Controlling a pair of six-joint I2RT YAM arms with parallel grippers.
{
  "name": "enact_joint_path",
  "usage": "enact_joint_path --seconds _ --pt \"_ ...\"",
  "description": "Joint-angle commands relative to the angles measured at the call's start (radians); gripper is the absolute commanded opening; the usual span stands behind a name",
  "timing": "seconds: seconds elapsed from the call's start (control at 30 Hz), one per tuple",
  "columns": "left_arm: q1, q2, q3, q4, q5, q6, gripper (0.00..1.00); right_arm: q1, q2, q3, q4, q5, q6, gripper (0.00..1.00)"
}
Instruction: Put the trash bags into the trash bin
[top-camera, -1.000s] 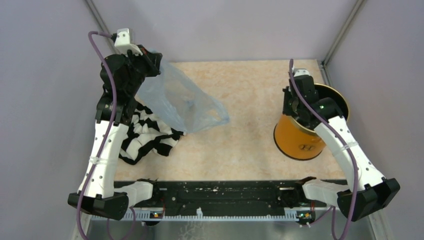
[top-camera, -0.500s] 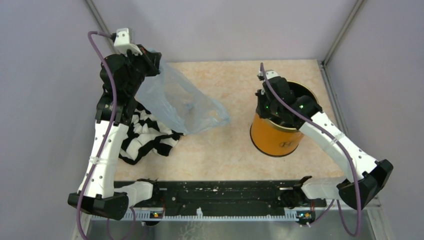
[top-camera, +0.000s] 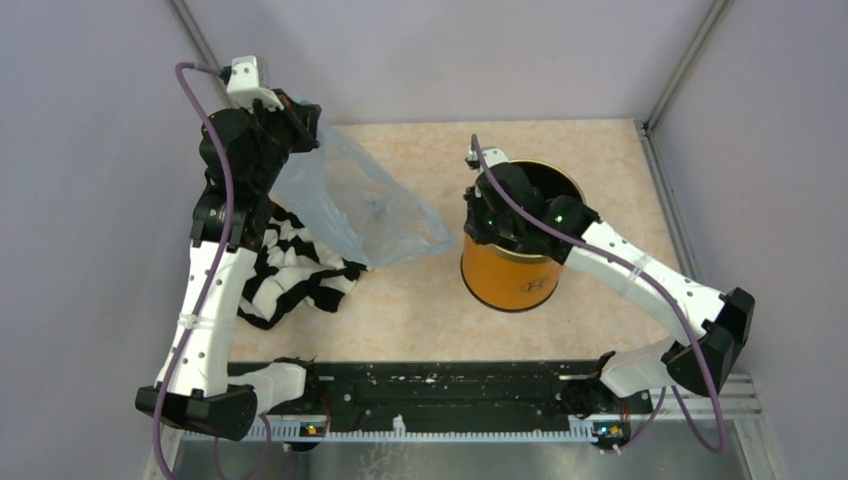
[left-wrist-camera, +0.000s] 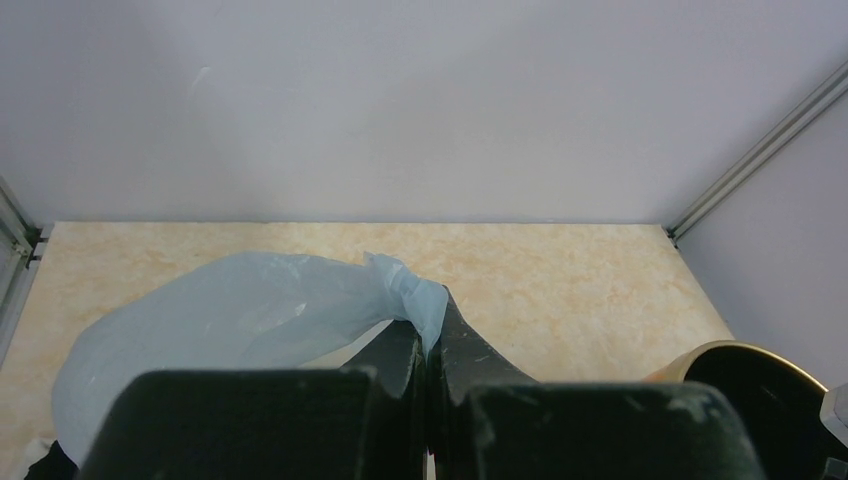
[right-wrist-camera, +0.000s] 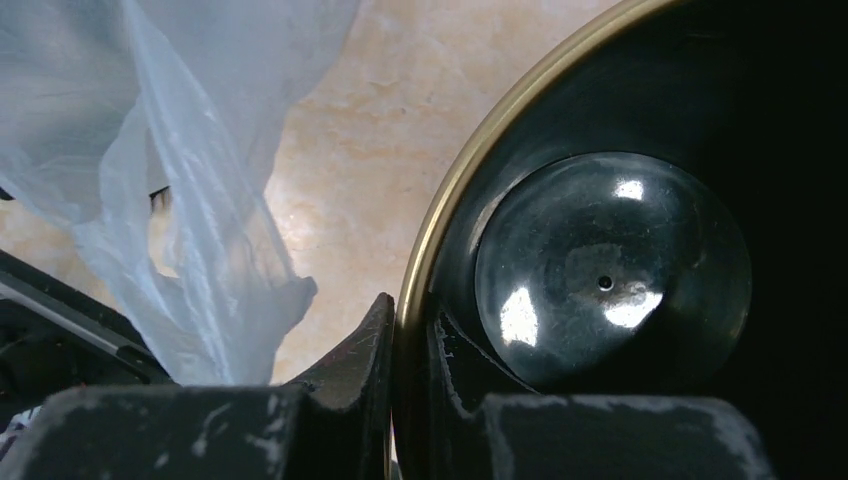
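The trash bin (left-wrist-camera: 742, 347) runs off the left wrist view's corner; its logo (top-camera: 527, 286) is out of frame there.

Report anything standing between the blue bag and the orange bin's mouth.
No loose object does: only bare table separates the trash bag from the trash bin. The right tool, clamped on the rim on the bag's side, partly crowds the opening.

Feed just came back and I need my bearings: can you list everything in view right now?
bag: one, see-through pale blue, far left, spreading toward the bin.
bin: one, orange, gold rim, black inside, upright mid-table.
cloth: one heap, black-and-white striped, near left, beside the bag.
table: one, beige marbled.
left claw: shut on the bag's top edge.
right claw: shut on the bin's rim, one finger inside, one outside.
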Motion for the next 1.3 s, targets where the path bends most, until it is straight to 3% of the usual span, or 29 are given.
enact_joint_path --seconds 0.0,0.1,0.47,0.83,1.27 --pt "0.003 -0.026 0.026 0.06 -0.013 0.021 0.0 0.046 0.018 0.054 0.169 -0.1 0.113 0.11" --pt "0.003 -0.028 0.019 0.066 -0.011 0.018 0.0 0.057 0.03 0.065 0.175 -0.115 0.12 0.14" --pt "0.003 -0.029 0.019 0.074 -0.013 0.021 0.0 0.067 0.013 0.128 0.099 -0.07 0.096 0.48" --pt "0.003 -0.029 0.025 0.068 -0.004 0.018 0.0 0.113 -0.006 0.221 -0.001 0.003 -0.013 0.54" --pt "0.003 -0.041 0.034 0.053 -0.007 0.019 0.0 0.167 0.158 0.292 -0.037 0.101 -0.113 0.61"
